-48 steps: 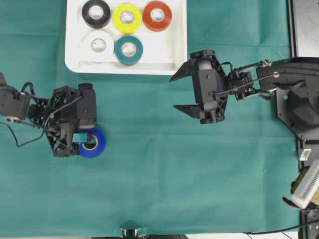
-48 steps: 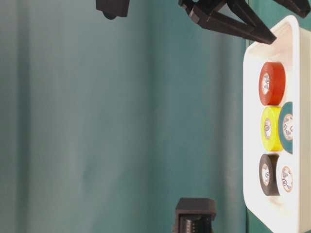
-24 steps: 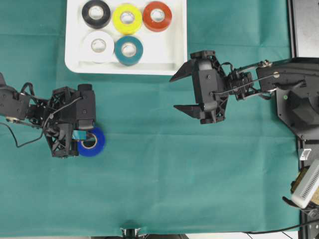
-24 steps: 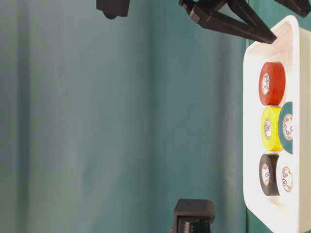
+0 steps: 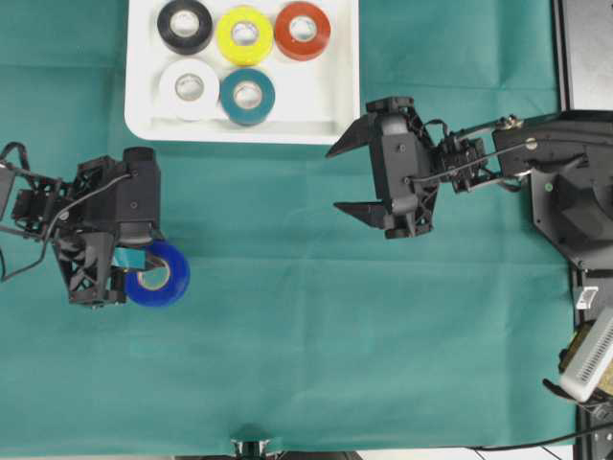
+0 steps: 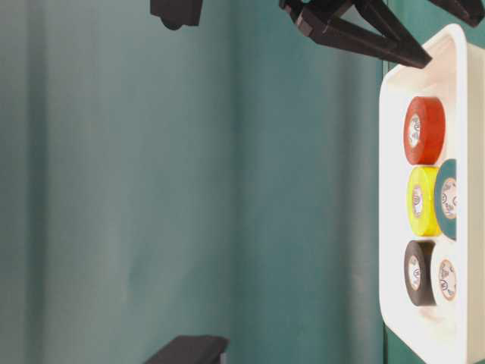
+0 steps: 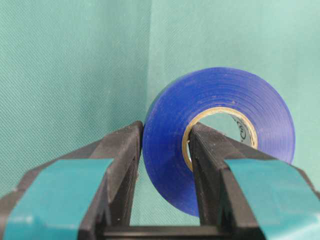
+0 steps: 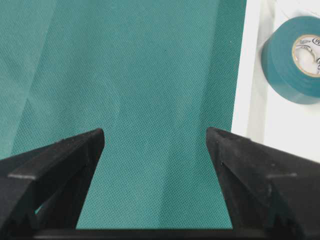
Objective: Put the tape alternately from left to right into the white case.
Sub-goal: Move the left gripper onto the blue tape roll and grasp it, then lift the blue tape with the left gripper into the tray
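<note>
- One roll remains outside: the left tool (image 7: 162, 165) is clenched on the blue tape (image 5: 158, 274), one finger through its core, near the desk's left edge.
- Five rolls already lie in the white case (image 5: 326, 105) at the far edge; its near-right space is free.
- Right tool (image 5: 352, 177), released and empty, hovers just beside the case's near-right corner, possibly in the way.

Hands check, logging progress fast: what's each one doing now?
Left hand: closed on the blue tape.
Right hand: open, holding nothing.
</note>
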Available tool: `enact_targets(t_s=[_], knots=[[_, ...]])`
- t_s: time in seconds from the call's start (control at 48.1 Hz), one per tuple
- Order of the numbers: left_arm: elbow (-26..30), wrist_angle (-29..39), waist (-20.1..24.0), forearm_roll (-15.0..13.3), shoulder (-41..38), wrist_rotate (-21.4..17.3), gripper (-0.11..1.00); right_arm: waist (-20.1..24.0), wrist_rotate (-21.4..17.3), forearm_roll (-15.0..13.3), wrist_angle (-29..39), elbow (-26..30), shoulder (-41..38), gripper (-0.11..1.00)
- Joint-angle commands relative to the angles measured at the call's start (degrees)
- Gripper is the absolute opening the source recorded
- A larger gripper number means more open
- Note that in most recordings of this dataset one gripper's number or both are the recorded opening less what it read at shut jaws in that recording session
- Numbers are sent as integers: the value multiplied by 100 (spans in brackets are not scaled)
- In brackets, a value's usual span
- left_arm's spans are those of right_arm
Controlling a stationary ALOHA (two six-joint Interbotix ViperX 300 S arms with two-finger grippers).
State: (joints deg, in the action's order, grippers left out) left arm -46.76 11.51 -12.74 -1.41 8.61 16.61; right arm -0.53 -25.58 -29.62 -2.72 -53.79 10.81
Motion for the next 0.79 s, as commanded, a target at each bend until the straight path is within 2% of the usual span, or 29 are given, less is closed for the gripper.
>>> enact_targets(t_s=[0.0,0.166,0.437,0.769], knots=[[53,-9,97,0,185,0,27,9,-9,-9,-18,44,105,87],[62,-9,352,9,79,-9,27,9,-9,-9,-44,44,97,87],[290,-53,1081,26,-149,-62,27,0,-9,-9,-44,44,97,87],[1063,-53,1714,26,-606,-870,27,9,-9,-9,-44,62,9,87]])
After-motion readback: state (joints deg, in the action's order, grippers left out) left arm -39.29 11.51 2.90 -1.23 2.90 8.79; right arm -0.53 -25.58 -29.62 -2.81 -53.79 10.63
